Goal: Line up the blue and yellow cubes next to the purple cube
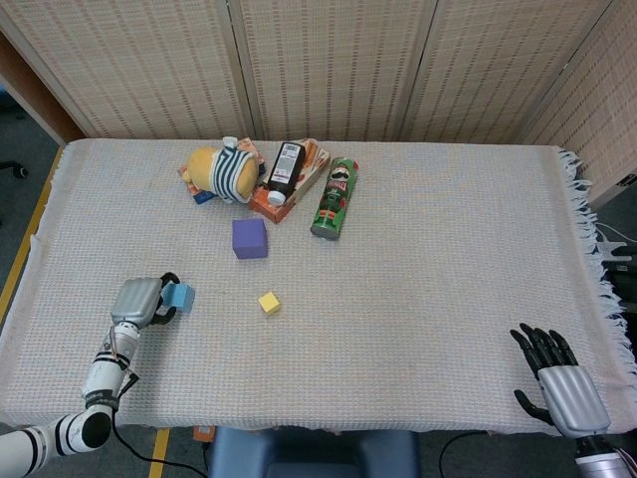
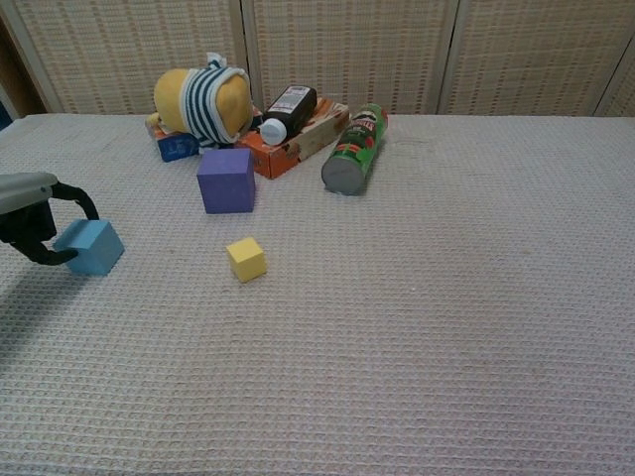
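Observation:
The blue cube (image 1: 182,296) (image 2: 92,247) rests on the cloth at the near left. My left hand (image 1: 138,299) (image 2: 28,210) grips it from its left side, one finger arching over the back and the thumb against the front. The small yellow cube (image 1: 269,302) (image 2: 246,259) lies to its right. Farther back stands the larger purple cube (image 1: 249,238) (image 2: 225,179). At the near right edge of the table, my right hand (image 1: 560,383) holds nothing, its fingers spread; the chest view does not show it.
Behind the purple cube lie a yellow plush toy with a striped cap (image 1: 223,171) (image 2: 202,100), a dark bottle (image 1: 286,170) (image 2: 288,111) on an orange box, and a green can (image 1: 335,197) (image 2: 354,149) on its side. The tablecloth's fringe (image 1: 587,214) hangs at the right edge.

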Robot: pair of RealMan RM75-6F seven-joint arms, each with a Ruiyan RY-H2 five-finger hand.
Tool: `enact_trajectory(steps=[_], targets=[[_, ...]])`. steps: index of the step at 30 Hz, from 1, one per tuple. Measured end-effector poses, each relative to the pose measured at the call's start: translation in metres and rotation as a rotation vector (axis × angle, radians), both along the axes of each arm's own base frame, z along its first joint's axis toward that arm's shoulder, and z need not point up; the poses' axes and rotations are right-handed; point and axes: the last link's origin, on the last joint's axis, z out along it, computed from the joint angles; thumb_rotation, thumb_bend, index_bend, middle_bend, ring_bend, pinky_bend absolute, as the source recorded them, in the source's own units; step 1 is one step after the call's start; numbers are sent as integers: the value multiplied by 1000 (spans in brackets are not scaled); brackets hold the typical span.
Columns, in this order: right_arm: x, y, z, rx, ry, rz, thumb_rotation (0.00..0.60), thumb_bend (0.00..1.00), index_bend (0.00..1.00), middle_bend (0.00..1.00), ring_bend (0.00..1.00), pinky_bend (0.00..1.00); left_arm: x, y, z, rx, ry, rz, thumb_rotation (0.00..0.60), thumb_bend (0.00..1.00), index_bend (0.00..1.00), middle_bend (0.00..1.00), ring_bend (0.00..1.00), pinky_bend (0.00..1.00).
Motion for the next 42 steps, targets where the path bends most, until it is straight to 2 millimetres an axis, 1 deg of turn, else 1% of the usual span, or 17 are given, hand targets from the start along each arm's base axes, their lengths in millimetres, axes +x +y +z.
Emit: enact_trajectory(steps=[3, 6, 9, 13, 15, 19, 23, 29, 33, 38, 42], targets=[[0, 0, 0, 0, 0, 2, 600, 39, 0, 0, 0, 0, -1, 1, -1, 13, -2, 0, 600, 351, 474, 1000, 1000, 1000], [0, 1, 0, 0, 1, 1, 600, 38, 0, 0, 0, 0, 0, 2, 0, 32, 0, -6, 600, 364, 503, 1000, 1000, 1000], [0, 1, -1, 5, 2, 0, 600, 39, 0, 0, 0, 0, 6, 2, 0, 46, -25, -14, 600, 376, 518, 1000, 1000, 1000], [1, 0, -3, 14, -1, 2, 600, 39, 0, 0, 0, 0, 23, 0, 0, 54, -70, -43, 600, 376, 533, 1000, 1000, 1000], [1, 0, -2, 16, -3, 2, 600, 39, 0, 0, 0, 0, 35, -1, -1, 51, -90, -65, 600, 375, 540, 1000, 1000, 1000], [1, 0, -2, 20, -9, 3, 600, 38, 0, 0, 0, 0, 55, 0, -4, 54, -80, -108, 600, 380, 542, 1000, 1000, 1000], [0, 1, 0, 20, -15, 3, 600, 38, 0, 0, 0, 0, 84, 5, -15, 48, -72, -152, 600, 386, 542, 1000, 1000, 1000], [-2, 0, 3, 13, -25, -11, 600, 38, 0, 0, 0, 0, 120, 17, -34, 30, -79, -159, 600, 386, 543, 1000, 1000, 1000], [-4, -2, 6, 7, -33, -20, 600, 38, 0, 0, 0, 0, 133, 25, -47, 4, -91, -133, 600, 384, 541, 1000, 1000, 1000], [-7, -3, 11, -3, -45, -30, 600, 38, 0, 0, 0, 0, 146, 36, -64, 2, -53, -142, 600, 385, 539, 1000, 1000, 1000], [-7, -3, 13, -6, -48, -32, 600, 39, 0, 0, 0, 0, 150, 39, -71, 5, -39, -151, 600, 383, 540, 1000, 1000, 1000]])
